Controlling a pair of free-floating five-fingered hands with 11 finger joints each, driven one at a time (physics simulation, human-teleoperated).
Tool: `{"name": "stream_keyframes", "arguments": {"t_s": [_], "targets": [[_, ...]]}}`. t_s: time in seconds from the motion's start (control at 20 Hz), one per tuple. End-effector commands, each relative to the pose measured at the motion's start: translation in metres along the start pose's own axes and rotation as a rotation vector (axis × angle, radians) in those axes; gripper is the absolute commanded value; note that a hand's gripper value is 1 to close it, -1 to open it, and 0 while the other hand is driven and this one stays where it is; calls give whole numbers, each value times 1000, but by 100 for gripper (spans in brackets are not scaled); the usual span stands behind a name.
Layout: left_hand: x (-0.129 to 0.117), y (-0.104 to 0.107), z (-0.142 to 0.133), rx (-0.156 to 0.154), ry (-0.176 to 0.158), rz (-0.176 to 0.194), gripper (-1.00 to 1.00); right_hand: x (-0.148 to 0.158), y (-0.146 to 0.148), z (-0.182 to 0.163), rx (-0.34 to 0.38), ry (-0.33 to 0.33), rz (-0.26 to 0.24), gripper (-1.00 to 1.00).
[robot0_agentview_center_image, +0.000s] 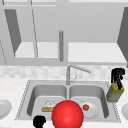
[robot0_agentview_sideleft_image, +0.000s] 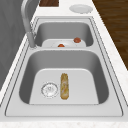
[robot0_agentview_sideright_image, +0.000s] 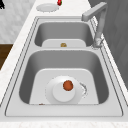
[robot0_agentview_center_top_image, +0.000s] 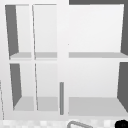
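My right hand (robot0_agentview_center_image: 117, 74) hangs over the counter at the right end of the sink, its fingers curled on the top of a tilted olive-yellow block (robot0_agentview_center_image: 114, 93). The top of that hand (robot0_agentview_center_top_image: 121, 124) also shows at the lower right of the upper view. My left hand (robot0_agentview_center_image: 39, 121) floats low in front of the left basin, beside a big red ball (robot0_agentview_center_image: 67, 115). A bread stick (robot0_agentview_sideleft_image: 64, 86) lies in the left basin next to the drain (robot0_agentview_sideleft_image: 49, 89). In the right basin a white plate (robot0_agentview_sideright_image: 60, 96) carries a small orange-red ball (robot0_agentview_sideright_image: 68, 85).
The faucet (robot0_agentview_center_image: 75, 70) rises behind the divider, spout over the right basin. White plates stand on the counter at the left (robot0_agentview_center_image: 3, 109) and right (robot0_agentview_sideleft_image: 80, 8). A small red thing (robot0_agentview_sideright_image: 59, 2) sits by the left plate. The open wall cabinet (robot0_agentview_center_top_image: 95, 105) has bare shelves.
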Motion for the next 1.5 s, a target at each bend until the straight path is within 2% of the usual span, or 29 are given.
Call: {"name": "stream_keyframes", "arguments": {"t_s": [0.0, 0.4, 0.75, 1.45], "targets": [[0, 0, 0, 0, 0, 0, 0, 0, -20, 23, -29, 30, -6, 100], [0, 0, 0, 0, 0, 0, 0, 7, -59, 72, -25, 25, -13, 100], [0, 0, 0, 0, 0, 0, 0, 21, -98, 110, 0, 30, 1, 100], [0, 0, 0, 0, 0, 0, 0, 48, -178, 182, 2, 43, 17, 100]]}}
